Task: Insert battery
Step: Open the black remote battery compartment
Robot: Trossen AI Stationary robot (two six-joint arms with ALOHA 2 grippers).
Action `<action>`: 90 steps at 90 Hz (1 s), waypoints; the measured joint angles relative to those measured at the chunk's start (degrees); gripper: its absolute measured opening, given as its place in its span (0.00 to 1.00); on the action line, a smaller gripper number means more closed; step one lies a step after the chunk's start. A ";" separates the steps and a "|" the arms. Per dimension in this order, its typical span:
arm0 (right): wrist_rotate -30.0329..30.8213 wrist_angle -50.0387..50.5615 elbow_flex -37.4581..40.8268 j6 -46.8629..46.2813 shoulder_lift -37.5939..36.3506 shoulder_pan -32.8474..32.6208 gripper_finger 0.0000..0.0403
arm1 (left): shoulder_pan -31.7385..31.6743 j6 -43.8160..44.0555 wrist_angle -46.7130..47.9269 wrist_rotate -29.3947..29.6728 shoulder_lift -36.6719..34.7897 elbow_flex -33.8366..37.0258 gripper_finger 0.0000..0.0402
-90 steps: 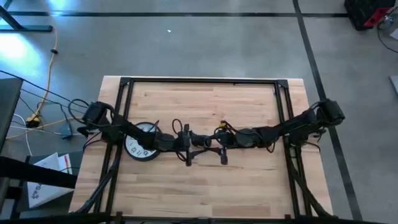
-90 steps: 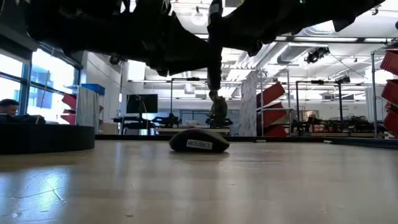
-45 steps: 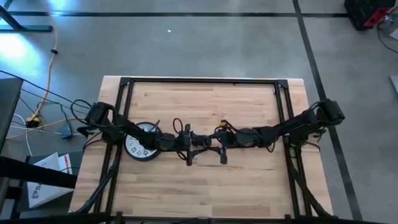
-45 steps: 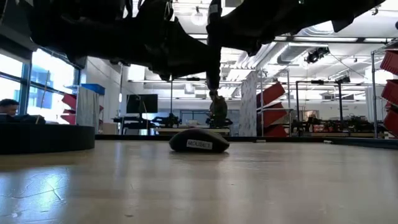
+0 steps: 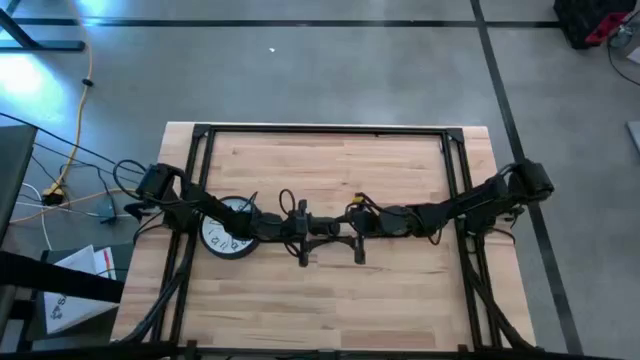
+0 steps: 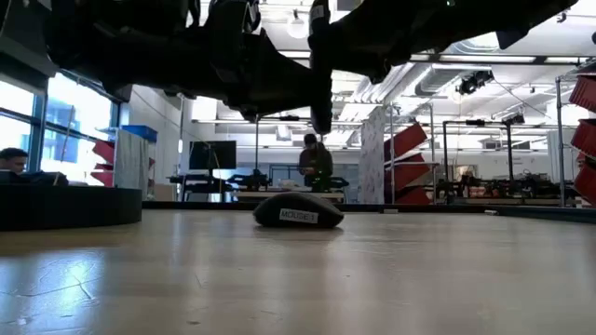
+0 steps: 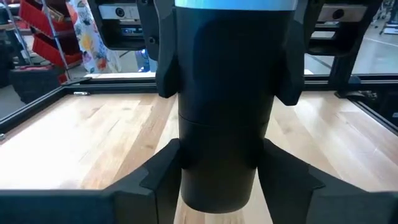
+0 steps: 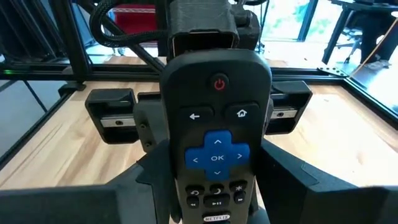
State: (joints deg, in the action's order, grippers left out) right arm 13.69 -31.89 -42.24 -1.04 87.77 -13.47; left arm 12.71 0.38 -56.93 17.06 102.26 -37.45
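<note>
A black remote [image 8: 216, 124] with a red power button and a blue OK pad is held above the table's middle, its buttons facing my right wrist camera. My right gripper [image 8: 216, 186] is shut on its lower end. My left gripper [image 7: 219, 168] faces it from the table's left and is closed on the remote's sides. Its fingers stand on either side of the remote's lower part, whose plain black back [image 7: 217, 93] fills the left wrist view. In the high view the two grippers [image 5: 318, 228] [image 5: 345, 228] meet. The battery is out of view. My right gripper pinches the remote's two long sides [image 8: 176, 182] between its two fingers, near the end with the small lower buttons. The fingers come from the table's right side and lie across the remote. The remote is lifted clear of the table and stands upright between my two grippers.
A dark computer mouse [image 6: 298, 215] with a white label lies on the wooden table [image 5: 330, 300] below the grippers. A round white clock face [image 5: 222, 236] lies under my left arm. A black frame [image 5: 325, 130] runs around the table. A person shows in the room behind.
My left gripper has moved a little toward the table's right edge, closer around the remote's lower part. My right gripper and the remote have kept still.
</note>
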 joint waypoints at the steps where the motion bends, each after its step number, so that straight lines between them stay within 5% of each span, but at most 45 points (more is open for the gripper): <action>1: 0.00 -0.03 0.00 0.00 0.00 0.00 0.39 | 0.00 0.00 0.01 0.01 0.00 0.00 0.40; 90: 0.60 -0.40 0.11 1.01 0.11 -0.12 0.39 | -0.33 -0.55 1.12 0.09 1.77 0.00 0.41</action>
State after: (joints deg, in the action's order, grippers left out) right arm 14.29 -32.29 -42.13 -0.03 87.88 -13.60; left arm 12.38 -0.16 -55.81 17.15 104.03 -37.45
